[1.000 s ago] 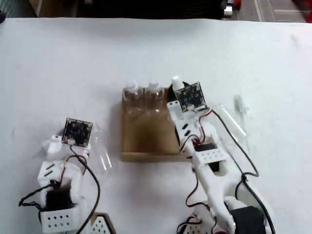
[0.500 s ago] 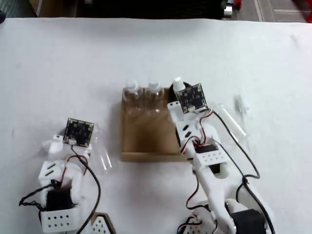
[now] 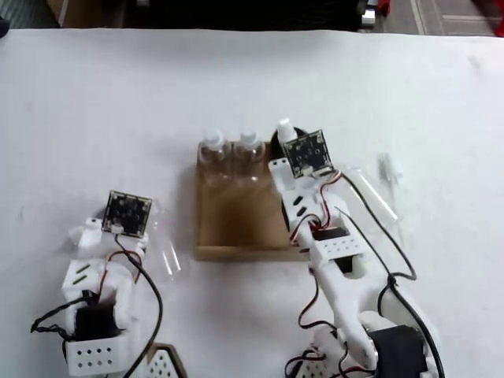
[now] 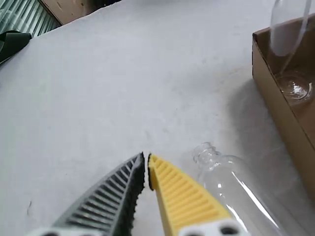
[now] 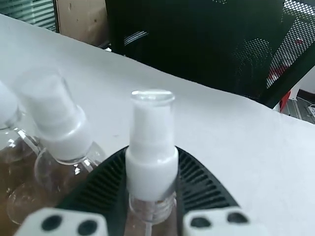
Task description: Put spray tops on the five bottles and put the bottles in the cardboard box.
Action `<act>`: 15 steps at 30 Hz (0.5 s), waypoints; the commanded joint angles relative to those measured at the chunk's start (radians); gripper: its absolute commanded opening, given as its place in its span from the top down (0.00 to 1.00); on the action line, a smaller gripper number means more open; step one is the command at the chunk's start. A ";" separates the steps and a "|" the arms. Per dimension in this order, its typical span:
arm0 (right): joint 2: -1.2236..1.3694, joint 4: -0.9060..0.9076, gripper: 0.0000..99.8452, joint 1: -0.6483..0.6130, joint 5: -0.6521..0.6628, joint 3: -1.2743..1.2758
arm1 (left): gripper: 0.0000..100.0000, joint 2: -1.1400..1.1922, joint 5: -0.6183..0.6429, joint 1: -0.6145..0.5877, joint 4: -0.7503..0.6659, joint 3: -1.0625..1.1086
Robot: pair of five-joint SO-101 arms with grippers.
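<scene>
Two arms are sitting at the white table. The right gripper is clamping an upright clear spray-topped bottle at the brown cardboard box's far right corner. The left gripper is resting closed and empty just beside a capless clear bottle, open table lying beyond.

Probably an office or lab workroom: a white-covered table carries the bare-wired right arm. Beyond its far edge are a black mesh chair, slatted blinds at far left, and tiled floor at far right.
</scene>
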 commanded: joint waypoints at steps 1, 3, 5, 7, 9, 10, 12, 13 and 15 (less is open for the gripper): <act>-0.001 -0.031 0.98 0.004 0.012 -0.046 | 0.98 -0.010 -0.012 0.008 -0.017 -0.003; 0.001 -0.030 0.98 0.002 0.012 -0.055 | 0.98 -0.010 -0.012 0.008 -0.017 -0.003; 0.001 -0.027 0.98 0.005 0.011 -0.064 | 0.98 -0.010 -0.012 0.008 -0.017 -0.003; 0.001 -0.030 0.98 0.007 0.009 -0.064 | 0.98 -0.010 -0.012 0.008 -0.017 -0.003; 0.001 -0.025 0.98 0.004 0.008 -0.061 | 0.98 -0.010 -0.012 0.008 -0.017 -0.003; 0.001 -0.025 0.98 0.002 0.008 -0.058 | 0.98 -0.010 -0.012 0.008 -0.017 -0.003; 0.001 -0.022 0.98 0.002 0.008 -0.057 | 0.98 -0.010 -0.012 0.008 -0.017 -0.003; 0.001 -0.013 0.98 0.002 0.008 -0.057 | 0.98 -0.010 -0.012 0.008 -0.017 -0.003; -0.004 0.021 0.97 0.002 0.009 -0.057 | 0.98 -0.010 -0.012 0.008 -0.017 -0.003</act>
